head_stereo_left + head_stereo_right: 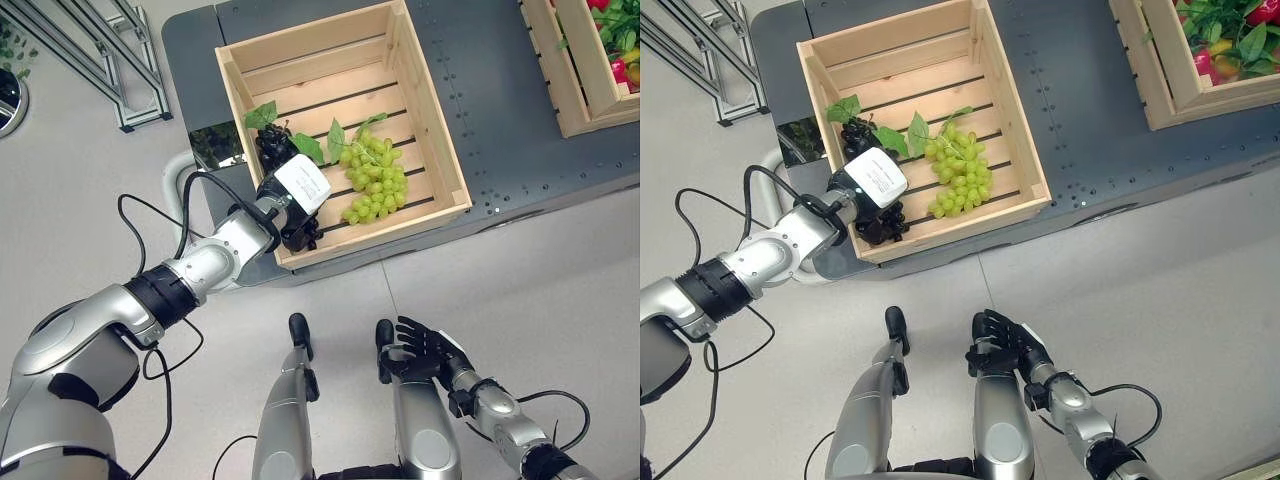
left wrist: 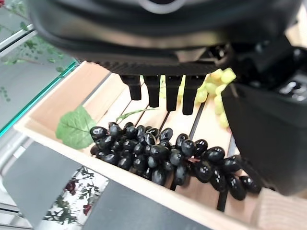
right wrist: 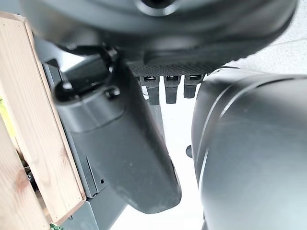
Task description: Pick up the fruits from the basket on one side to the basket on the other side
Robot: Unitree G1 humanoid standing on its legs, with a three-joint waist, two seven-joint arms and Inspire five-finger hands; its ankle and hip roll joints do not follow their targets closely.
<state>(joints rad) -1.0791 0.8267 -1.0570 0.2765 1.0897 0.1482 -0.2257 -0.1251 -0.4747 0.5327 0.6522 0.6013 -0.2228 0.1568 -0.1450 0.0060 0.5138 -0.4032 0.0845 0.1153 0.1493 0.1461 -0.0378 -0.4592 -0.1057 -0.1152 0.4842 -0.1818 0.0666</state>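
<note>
Grapes lie in the near crate [image 1: 250,55]: a black bunch [image 1: 272,148] toward its left wall and front corner, a green bunch [image 1: 375,180] just right of it, each with leaves; the crate stands on a dark worktop [image 1: 500,110]. The left hand [image 1: 295,205] hangs over the crate's front-left corner, right above the black bunch; its wrist view shows the fingers [image 2: 158,91] straight and spread, pointing down at the black grapes [image 2: 158,155] with a gap between, so nothing is pinched yet; whether the thumb touches fruit, I cannot tell. The right hand [image 1: 420,350] rests low, well clear of the crate, fingers loosely relaxed and empty.

By my reading, the task is at a grasp not yet made; which crate is source and which goal cannot be told from here, but both bunches sit in the near crate, and a far crate [image 1: 580,70] at the worktop's right end holds red and green produce [image 1: 1225,40]; at least these two bunches would remain to carry if they belong across.

Around the crate: a metal frame [image 1: 110,60] stands on the floor to its left; the crate's front wall and the green bunch crowd the black one, so closing on it risks catching the neighbour or the rim.
</note>
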